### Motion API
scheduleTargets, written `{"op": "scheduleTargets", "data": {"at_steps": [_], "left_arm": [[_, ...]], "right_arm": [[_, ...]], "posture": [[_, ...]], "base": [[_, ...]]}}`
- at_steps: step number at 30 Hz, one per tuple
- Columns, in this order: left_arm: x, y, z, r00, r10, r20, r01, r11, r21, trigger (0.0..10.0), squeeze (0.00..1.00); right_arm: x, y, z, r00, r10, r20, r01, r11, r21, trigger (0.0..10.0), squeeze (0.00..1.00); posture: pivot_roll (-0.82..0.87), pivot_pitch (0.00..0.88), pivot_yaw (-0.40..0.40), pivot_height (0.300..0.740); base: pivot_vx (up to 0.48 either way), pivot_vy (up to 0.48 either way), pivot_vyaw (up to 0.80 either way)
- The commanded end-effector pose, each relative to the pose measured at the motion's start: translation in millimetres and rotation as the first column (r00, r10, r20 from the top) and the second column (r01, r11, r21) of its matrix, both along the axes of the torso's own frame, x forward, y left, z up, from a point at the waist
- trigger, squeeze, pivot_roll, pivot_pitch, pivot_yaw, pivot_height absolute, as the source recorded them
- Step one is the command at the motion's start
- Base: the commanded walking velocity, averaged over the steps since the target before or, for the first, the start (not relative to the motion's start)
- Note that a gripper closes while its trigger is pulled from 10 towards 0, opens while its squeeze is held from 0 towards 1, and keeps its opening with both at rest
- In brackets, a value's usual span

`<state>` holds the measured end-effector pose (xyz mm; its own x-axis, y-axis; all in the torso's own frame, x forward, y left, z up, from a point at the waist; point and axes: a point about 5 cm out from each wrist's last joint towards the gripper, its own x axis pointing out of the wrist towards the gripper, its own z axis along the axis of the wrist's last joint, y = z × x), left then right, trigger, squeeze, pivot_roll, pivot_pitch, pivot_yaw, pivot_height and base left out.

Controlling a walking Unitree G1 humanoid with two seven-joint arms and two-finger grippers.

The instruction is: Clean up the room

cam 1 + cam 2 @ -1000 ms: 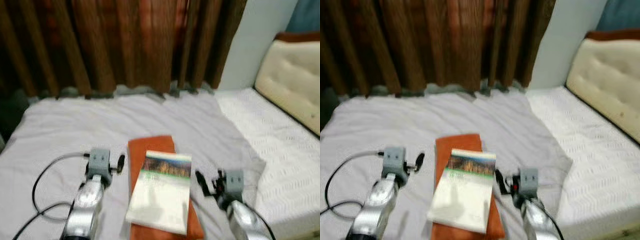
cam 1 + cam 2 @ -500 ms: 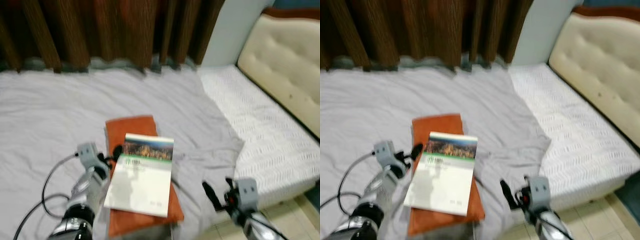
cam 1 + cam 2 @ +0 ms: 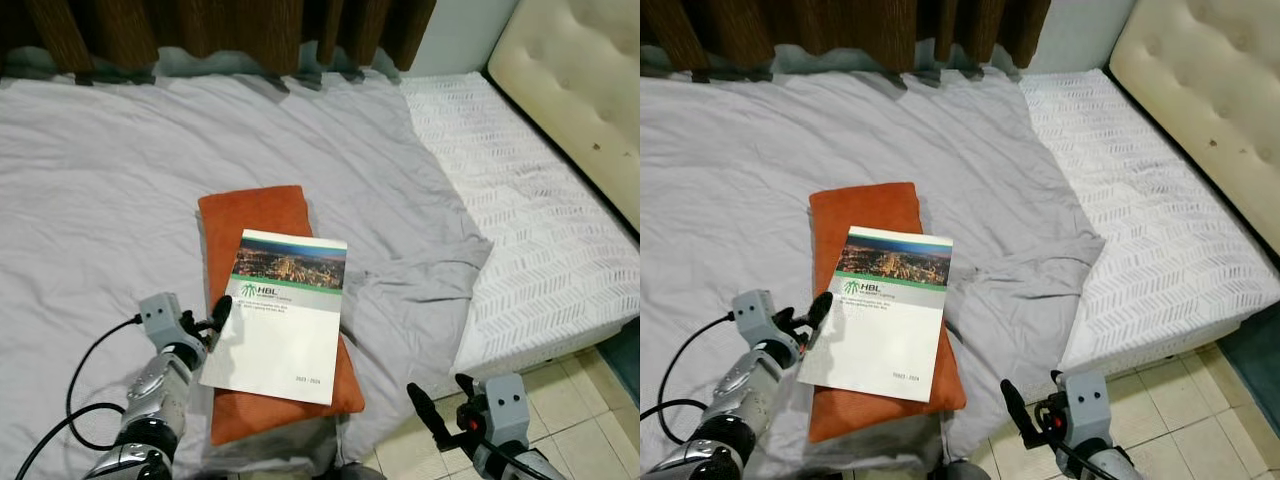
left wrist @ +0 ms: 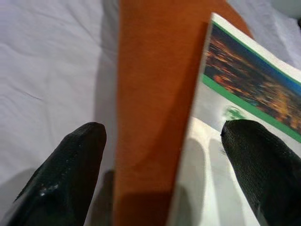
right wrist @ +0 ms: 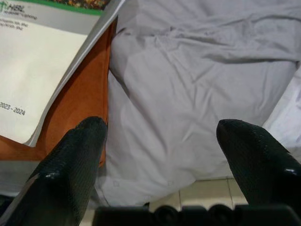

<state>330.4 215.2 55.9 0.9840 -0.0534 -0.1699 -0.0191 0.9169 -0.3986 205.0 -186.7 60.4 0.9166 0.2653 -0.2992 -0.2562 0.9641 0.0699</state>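
Note:
An orange pillow point(image 3: 255, 215) lies on the grey bedsheet point(image 3: 100, 180). A white booklet point(image 3: 280, 320) with a green stripe and a city photo rests on top of it. My left gripper point(image 3: 212, 322) is open at the booklet's left edge. In the left wrist view one finger point(image 4: 70, 169) is over the sheet and the other finger point(image 4: 263, 165) over the booklet point(image 4: 225, 141). My right gripper point(image 3: 440, 392) is open, held above the bed's height by its near corner; it point(image 5: 162, 132) looks at the pillow's end and the hanging sheet.
A white patterned mattress point(image 3: 520, 200) is bare on the right, with a cream tufted headboard point(image 3: 580, 70) beyond. Brown curtains point(image 3: 250, 20) hang behind the bed. Tiled floor point(image 3: 580, 400) lies at the lower right. A black cable point(image 3: 85, 390) trails from my left arm.
The whole view has tipped down and shifted, bringing the floor into sight. My left gripper has closed in on the booklet's left edge. My right gripper has come down a little but is still above the bed's height.

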Motion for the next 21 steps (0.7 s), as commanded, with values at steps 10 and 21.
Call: {"op": "scheduleTargets", "data": {"at_steps": [10,21], "left_arm": [[-20.8,-1.5,-28,0.998,0.025,-0.060,-0.039,0.968,-0.247,10.0,0.00],[-40.7,-3.6,-54,0.977,0.010,-0.214,-0.052,0.980,-0.192,10.0,0.00]], "right_arm": [[-9.4,-0.8,-1,0.999,0.004,-0.047,-0.004,1.000,-0.006,10.0,0.00],[-12.4,-1.5,-1,0.998,0.008,-0.063,-0.009,1.000,-0.011,10.0,0.00]], "posture": [[-0.18,0.374,-0.180,0.740],[-0.20,0.384,-0.188,0.740]], "base": [[0.000,0.000,0.00],[0.000,0.000,0.00]]}}
